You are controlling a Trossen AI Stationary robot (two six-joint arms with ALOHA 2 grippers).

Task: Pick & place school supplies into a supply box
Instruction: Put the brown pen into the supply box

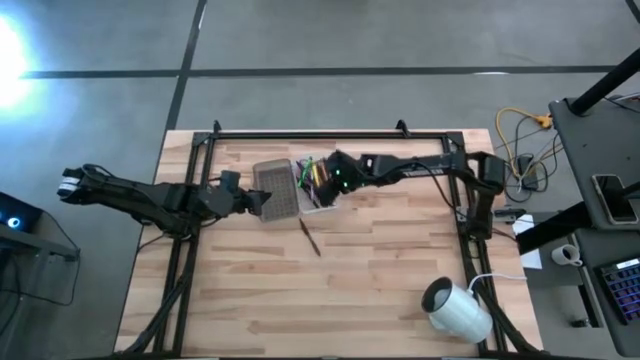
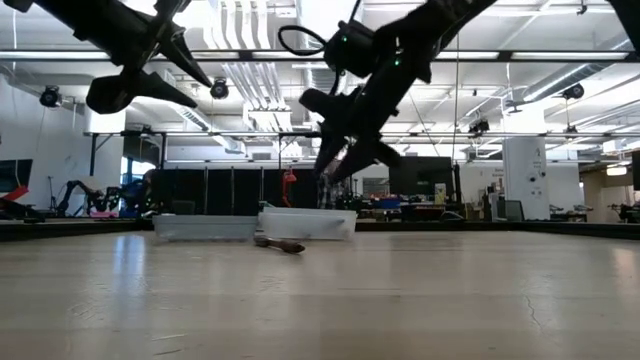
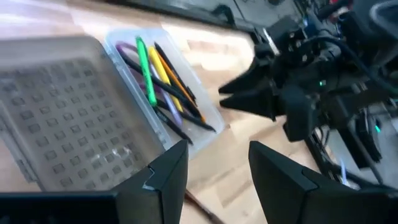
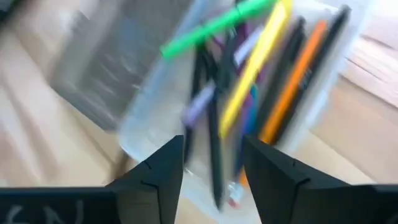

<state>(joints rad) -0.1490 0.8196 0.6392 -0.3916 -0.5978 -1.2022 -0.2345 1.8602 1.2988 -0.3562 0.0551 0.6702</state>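
The clear supply box tray (image 1: 318, 206) sits on the table beside its grey textured lid (image 1: 278, 188). In the tray lie a green pen (image 4: 217, 25), a yellow pen (image 4: 255, 68), an orange one (image 4: 292, 87), dark ones and something purple (image 3: 127, 50). One dark pencil (image 1: 310, 238) lies loose on the table in front of the tray. My right gripper (image 4: 213, 162) hovers open over the tray's near end, holding nothing. My left gripper (image 3: 217, 168) is open above the lid's left edge, also holding nothing. Both are raised off the table in the low view.
A white roll (image 1: 455, 308) lies near the table's near right corner. A black metal frame (image 1: 330, 135) runs along the far edge and down both sides. Bare wood stretches across the near half of the table. Cables and equipment sit off the right edge.
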